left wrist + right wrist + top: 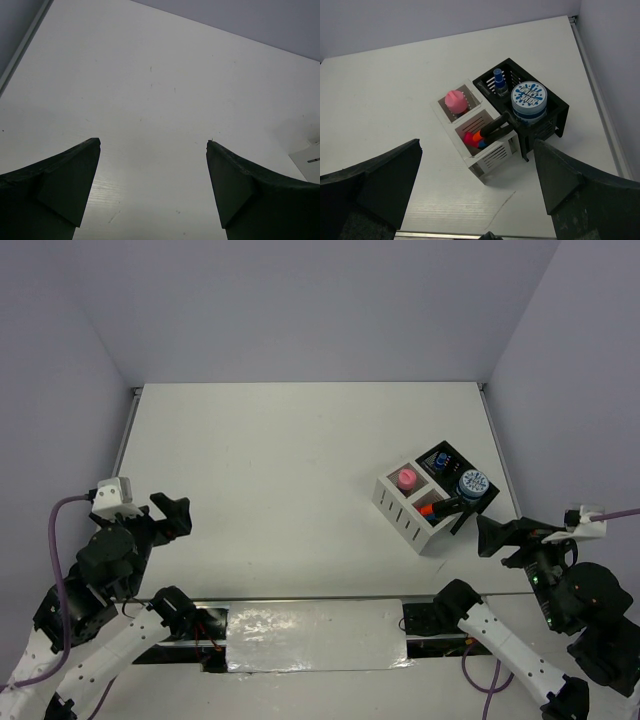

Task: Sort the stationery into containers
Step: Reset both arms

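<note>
White slotted plastic desk organizer (408, 515) with black compartment (555, 107): table 3 o'clock.
Contents, propped by walls: pink-capped tube (456, 101), orange and blue highlighters (476, 138), blue round tub (529, 97), small blue-capped bottle (499, 82).
No loose stationery visible; sorting judged complete.
Left gripper (152, 144), right gripper (477, 145): jaws spread, empty.

The white table (280, 470) carries the desk organizer (401, 514) near its right edge.

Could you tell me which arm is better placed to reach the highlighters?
Probably the right: the right gripper hangs open beside the organizer holding the highlighters; the left gripper is across the table.
</note>
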`<state>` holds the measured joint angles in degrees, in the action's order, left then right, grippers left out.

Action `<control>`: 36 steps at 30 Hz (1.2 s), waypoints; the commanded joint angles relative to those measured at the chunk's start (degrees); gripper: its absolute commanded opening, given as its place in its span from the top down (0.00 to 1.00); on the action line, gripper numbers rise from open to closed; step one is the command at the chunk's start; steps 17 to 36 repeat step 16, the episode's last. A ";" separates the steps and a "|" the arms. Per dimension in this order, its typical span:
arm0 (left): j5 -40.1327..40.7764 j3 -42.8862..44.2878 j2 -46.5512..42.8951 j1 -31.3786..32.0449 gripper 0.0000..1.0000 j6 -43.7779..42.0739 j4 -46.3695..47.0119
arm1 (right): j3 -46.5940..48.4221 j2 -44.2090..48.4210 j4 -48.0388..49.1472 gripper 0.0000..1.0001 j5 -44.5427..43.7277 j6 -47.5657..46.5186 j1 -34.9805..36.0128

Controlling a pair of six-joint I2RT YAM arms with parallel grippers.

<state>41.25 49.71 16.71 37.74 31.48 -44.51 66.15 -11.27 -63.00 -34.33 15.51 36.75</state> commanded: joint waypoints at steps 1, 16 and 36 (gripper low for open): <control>0.14 0.12 -0.45 -0.12 0.01 -0.81 2.76 | 1.70 -0.34 -1.07 0.00 -0.21 -0.92 -0.19; -0.03 -0.23 -0.80 -0.12 0.01 -0.81 2.94 | 1.18 0.02 -1.07 0.00 -0.04 0.05 -0.10; -0.03 -0.23 -0.80 -0.12 0.01 -0.81 2.94 | 1.18 0.02 -1.07 0.00 -0.04 0.05 -0.10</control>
